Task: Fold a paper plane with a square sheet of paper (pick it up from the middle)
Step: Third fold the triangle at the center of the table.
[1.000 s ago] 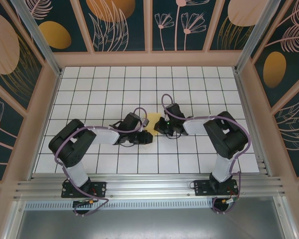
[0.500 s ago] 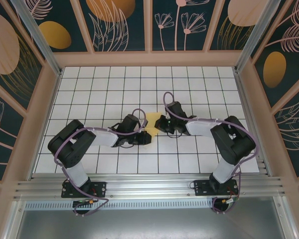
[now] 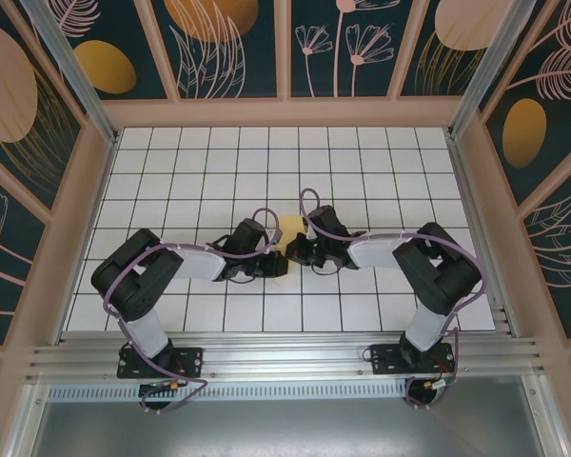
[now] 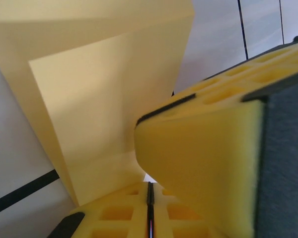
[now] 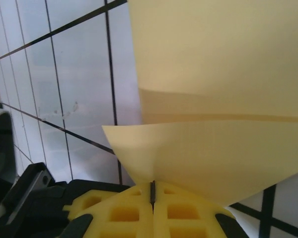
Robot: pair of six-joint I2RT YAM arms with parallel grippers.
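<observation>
Closing in from the right, the right gripper (image 3: 302,250) now stands nearer the left gripper (image 3: 274,264) than a second ago, and less yellow shows between them. The left gripper's jaws have also drawn together.

**Position.** The square sheet of paper (image 3: 284,246) touches the left gripper on that gripper's right side and is held just above the white tiled table (image 3: 171,171). The right gripper meets the sheet's far side from the left gripper.

**Tools.** Both pairs of fingers are pressed together. In the right wrist view a paper edge runs into the thin seam between the pads (image 5: 134,198), so the right gripper pinches the sheet.

**Progress (judged).** At least one fold is in. The wrist views show two overlapping layers with a straight doubled edge. No pointed nose, centre crease or wings can be made out, so most of the folding appears to remain.

**Materials.** The paper is thin, matte and pale yellow, and it bows softly where unsupported. The pads are yellow and blocky, with moulded rectangular pockets. The tiles are glossy white with dark joints.
</observation>
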